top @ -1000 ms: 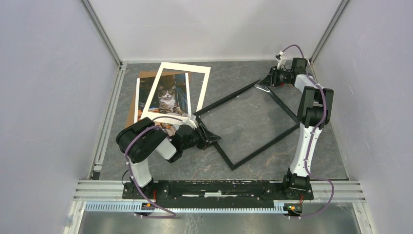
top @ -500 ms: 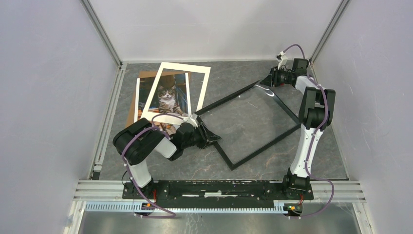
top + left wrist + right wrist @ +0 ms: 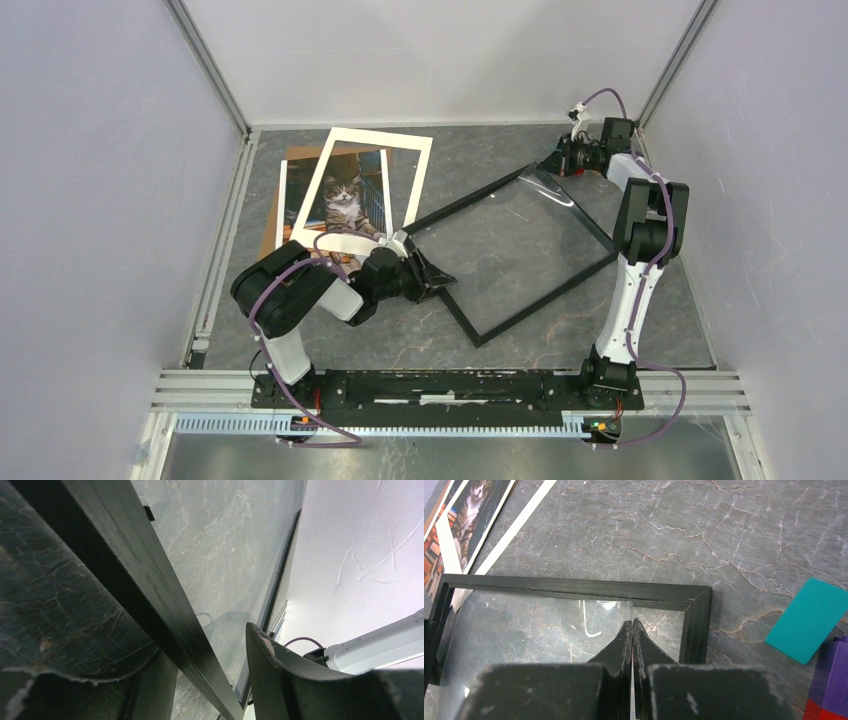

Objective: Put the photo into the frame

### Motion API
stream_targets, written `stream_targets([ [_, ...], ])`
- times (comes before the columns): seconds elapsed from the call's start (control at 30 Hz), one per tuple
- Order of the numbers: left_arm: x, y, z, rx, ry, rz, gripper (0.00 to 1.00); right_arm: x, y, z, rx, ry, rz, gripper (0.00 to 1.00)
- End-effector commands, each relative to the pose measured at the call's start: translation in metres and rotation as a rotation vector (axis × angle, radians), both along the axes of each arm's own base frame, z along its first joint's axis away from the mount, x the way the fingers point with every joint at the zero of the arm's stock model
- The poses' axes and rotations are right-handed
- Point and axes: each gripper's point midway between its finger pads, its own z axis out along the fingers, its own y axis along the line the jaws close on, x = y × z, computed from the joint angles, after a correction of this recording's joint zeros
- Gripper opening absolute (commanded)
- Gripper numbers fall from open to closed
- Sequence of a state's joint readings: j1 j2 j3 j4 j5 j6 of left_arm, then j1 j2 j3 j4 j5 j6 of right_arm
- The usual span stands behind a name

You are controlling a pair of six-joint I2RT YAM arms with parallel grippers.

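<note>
The black frame (image 3: 545, 300) lies slanted on the table's middle, with a clear sheet (image 3: 510, 240) in it. My left gripper (image 3: 430, 275) is at the middle of the frame's front-left side. Its jaws are open astride the frame's bar (image 3: 150, 590), and a gap shows beside the right finger (image 3: 265, 660). My right gripper (image 3: 631, 622) is at the far corner, shut on the edge of the clear sheet (image 3: 549, 625), which rises a little there. The cat photo (image 3: 345, 205) lies at the back left, under a white mat border (image 3: 415, 175).
A brown backing board (image 3: 290, 155) lies beneath the photo and mat. In the right wrist view, a teal block (image 3: 809, 620) and a purple block (image 3: 834, 675) sit on the table just beyond the frame's far corner (image 3: 696, 605). Walls enclose the table on three sides.
My right gripper has closed on the clear sheet's far edge, which now stands a little raised. The left jaws have spread slightly around the frame's bar.
</note>
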State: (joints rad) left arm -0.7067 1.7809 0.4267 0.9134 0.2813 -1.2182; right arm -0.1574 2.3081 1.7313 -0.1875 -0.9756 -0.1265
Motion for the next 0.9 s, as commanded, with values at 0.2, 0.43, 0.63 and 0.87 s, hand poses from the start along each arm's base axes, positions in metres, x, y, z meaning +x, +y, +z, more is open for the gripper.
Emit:
stream_targets([
  [0.2,0.017,-0.003,0.012,-0.03,-0.005,0.031,0.71,-0.052,0.011,0.064,-0.035,-0.071,0.026,0.0],
  [0.43,0.019,0.002,0.01,-0.001,0.004,0.046,0.79,-0.067,0.01,0.1,-0.06,-0.117,0.007,0.0],
  [0.63,0.019,0.004,0.007,-0.013,0.026,0.056,0.82,-0.082,0.013,0.12,-0.061,-0.138,0.008,0.0],
  [0.87,0.022,0.002,0.016,-0.03,-0.01,0.043,0.64,-0.109,0.019,0.106,-0.075,-0.114,0.045,0.0],
])
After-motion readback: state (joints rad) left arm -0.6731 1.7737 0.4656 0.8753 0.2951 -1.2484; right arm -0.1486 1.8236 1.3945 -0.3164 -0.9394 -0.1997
